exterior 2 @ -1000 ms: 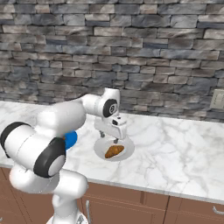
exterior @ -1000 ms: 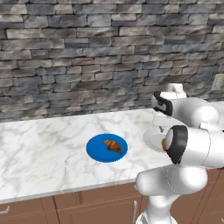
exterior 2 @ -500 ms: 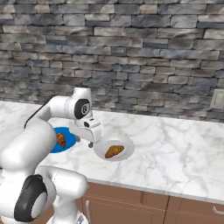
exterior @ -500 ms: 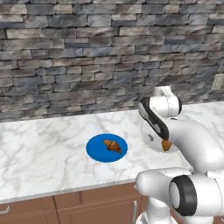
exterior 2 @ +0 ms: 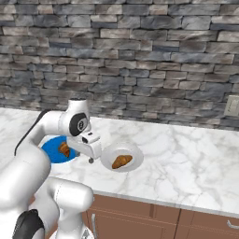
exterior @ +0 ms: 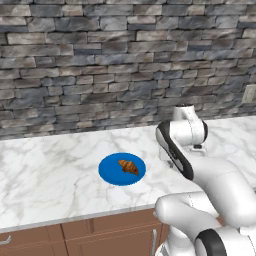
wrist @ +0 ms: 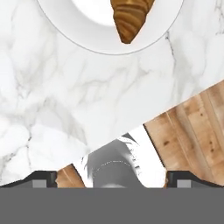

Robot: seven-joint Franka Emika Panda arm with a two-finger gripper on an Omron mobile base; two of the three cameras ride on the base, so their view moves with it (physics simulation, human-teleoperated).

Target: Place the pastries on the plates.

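Two croissants lie on two plates on the marble counter. One croissant (exterior: pixel 128 166) rests on the blue plate (exterior: pixel 110 171), also seen as croissant (exterior 2: pixel 64 149) on the blue plate (exterior 2: pixel 50 148). The other croissant (exterior 2: pixel 122 161) lies on the white plate (exterior 2: pixel 133 151); in the hand view this croissant (wrist: pixel 129 17) and the white plate (wrist: pixel 83 22) are at the top. My gripper (exterior 2: pixel 91 159) hangs between the two plates, near the counter's front edge, pointing down. It is open and holds nothing; its fingertips (wrist: pixel 43 177) stand wide apart.
The marble counter (exterior 2: pixel 186 158) runs along a stone wall with a wall outlet (exterior 2: pixel 232 106) at the right. Wooden cabinets (exterior 2: pixel 140 219) sit beneath it. Past the counter's front edge, the hand view shows wooden floor (wrist: pixel 192 127).
The arm has swung left, away from above the white plate, to the gap between the plates. Both croissants have stayed on their plates.
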